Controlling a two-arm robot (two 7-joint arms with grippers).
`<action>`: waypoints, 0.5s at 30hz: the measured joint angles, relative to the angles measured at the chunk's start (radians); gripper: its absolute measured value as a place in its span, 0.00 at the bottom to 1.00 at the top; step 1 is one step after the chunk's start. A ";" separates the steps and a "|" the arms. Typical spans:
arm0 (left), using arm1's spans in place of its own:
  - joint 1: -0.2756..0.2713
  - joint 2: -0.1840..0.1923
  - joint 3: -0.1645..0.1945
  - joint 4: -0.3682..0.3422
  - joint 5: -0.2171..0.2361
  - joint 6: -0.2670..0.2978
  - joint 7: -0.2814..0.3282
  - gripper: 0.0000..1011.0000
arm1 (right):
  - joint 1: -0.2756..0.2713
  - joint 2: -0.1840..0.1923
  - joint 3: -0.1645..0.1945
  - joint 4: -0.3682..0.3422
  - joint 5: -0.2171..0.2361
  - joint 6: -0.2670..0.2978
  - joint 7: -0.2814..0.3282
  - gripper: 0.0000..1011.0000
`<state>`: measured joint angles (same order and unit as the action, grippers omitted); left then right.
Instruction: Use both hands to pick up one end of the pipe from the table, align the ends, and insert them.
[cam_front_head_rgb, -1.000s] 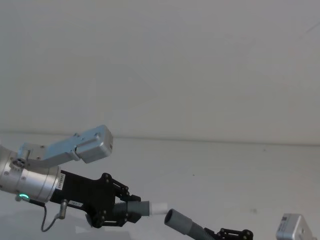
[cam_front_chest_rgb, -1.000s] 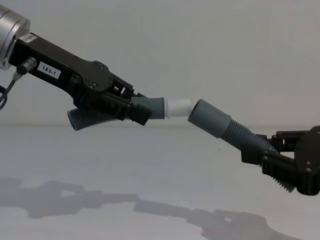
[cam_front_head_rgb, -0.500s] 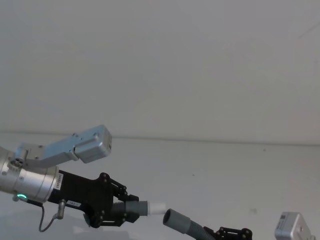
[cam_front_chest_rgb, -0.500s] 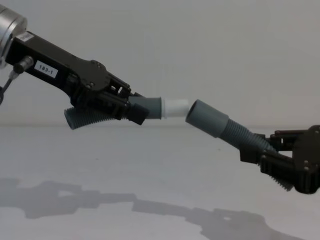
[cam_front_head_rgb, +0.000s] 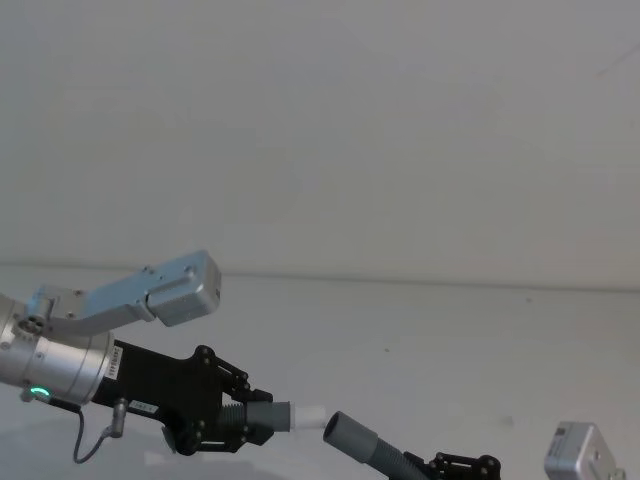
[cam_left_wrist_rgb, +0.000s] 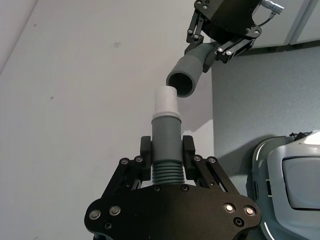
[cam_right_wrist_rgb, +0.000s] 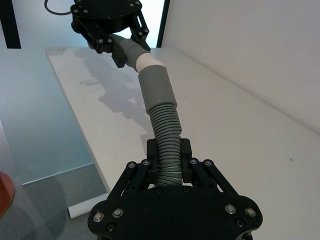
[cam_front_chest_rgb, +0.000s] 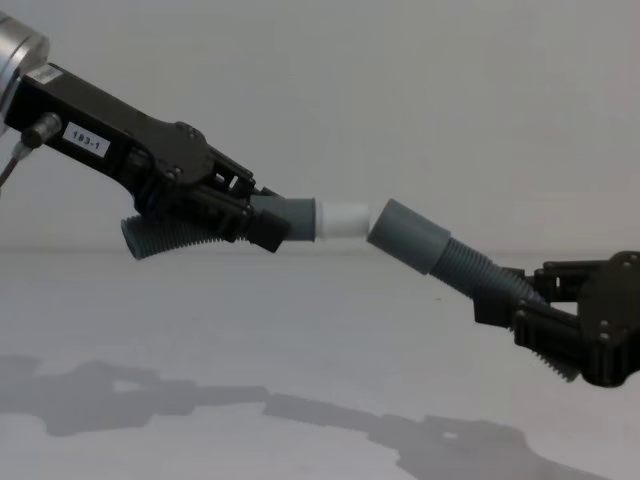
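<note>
Both pipe pieces are held in the air above the white table (cam_front_chest_rgb: 300, 340). My left gripper (cam_front_chest_rgb: 255, 220) is shut on the smooth cuff of one grey piece (cam_front_chest_rgb: 165, 235), behind its white tip (cam_front_chest_rgb: 345, 218). My right gripper (cam_front_chest_rgb: 525, 315) is shut on the corrugated part of the other piece (cam_front_chest_rgb: 480, 275), whose wide grey socket (cam_front_chest_rgb: 410, 237) points up and left. The white tip meets the socket's rim at an angle, and I cannot tell whether it has entered. The head view shows tip (cam_front_head_rgb: 308, 412) and socket (cam_front_head_rgb: 350, 435) low down. The wrist views show the left gripper (cam_left_wrist_rgb: 166, 155) and right gripper (cam_right_wrist_rgb: 169, 155) holding their pieces.
A silver camera block (cam_front_head_rgb: 185, 288) rides above my left wrist, and another (cam_front_head_rgb: 585, 455) sits by the right wrist. The table's edge (cam_right_wrist_rgb: 75, 115) drops to a grey floor in the right wrist view. The robot's white base (cam_left_wrist_rgb: 290, 175) lies below.
Both grippers and their pipe pieces have drifted slightly left in the chest view and the head view. The tip stays at the socket's mouth.
</note>
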<state>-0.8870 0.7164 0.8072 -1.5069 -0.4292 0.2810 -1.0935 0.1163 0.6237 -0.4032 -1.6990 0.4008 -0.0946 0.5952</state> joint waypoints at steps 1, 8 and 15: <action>-0.001 0.000 0.001 0.000 0.000 0.000 0.000 0.32 | 0.001 -0.001 -0.001 0.001 0.000 0.000 0.000 0.23; -0.006 0.002 0.006 0.006 -0.002 0.000 0.001 0.32 | 0.004 -0.003 -0.003 0.004 0.000 -0.001 0.000 0.23; -0.012 0.002 0.012 0.013 -0.004 -0.004 0.002 0.32 | 0.007 -0.006 -0.005 0.008 0.000 -0.002 0.001 0.23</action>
<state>-0.8985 0.7184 0.8187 -1.4942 -0.4335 0.2771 -1.0917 0.1231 0.6177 -0.4080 -1.6911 0.4008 -0.0967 0.5959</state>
